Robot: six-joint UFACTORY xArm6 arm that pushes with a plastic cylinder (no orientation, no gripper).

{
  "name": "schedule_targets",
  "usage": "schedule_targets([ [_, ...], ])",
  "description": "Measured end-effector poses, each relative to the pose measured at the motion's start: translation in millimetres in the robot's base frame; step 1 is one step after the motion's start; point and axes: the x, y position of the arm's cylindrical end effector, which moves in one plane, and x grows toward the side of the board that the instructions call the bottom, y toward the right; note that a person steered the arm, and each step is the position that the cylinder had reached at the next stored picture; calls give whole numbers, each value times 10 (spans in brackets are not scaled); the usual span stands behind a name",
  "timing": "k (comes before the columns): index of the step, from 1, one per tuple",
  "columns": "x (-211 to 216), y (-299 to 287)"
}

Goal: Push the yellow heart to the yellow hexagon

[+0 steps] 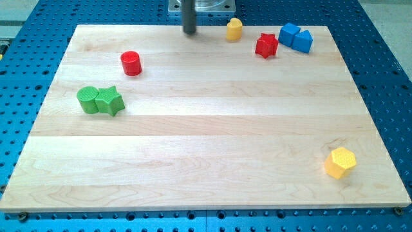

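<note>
Tip left of one yellow heart (probably); one yellow hexagon.

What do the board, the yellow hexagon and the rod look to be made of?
Board: pale wood, visible grain and plank seams, smooth finish. Yellow hexagon: probably plastic, uniform colour, matte. Rod, ending at my tip left of the yellow heart: dark, likely metal or plastic.

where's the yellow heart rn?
The yellow heart sits at the view's top edge of the board, right of centre, between my tip and the red star.
</note>
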Motion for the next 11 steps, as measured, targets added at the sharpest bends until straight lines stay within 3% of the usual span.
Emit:
schedule_targets([
  [2,-4,1067],
  [3,231,1328],
  [5,1548,1357],
  [6,1451,1422],
  [7,1010,1241],
  [8,1822,924],
  [9,2723,1322],
  [10,2848,1167],
  [11,3429,1614],
])
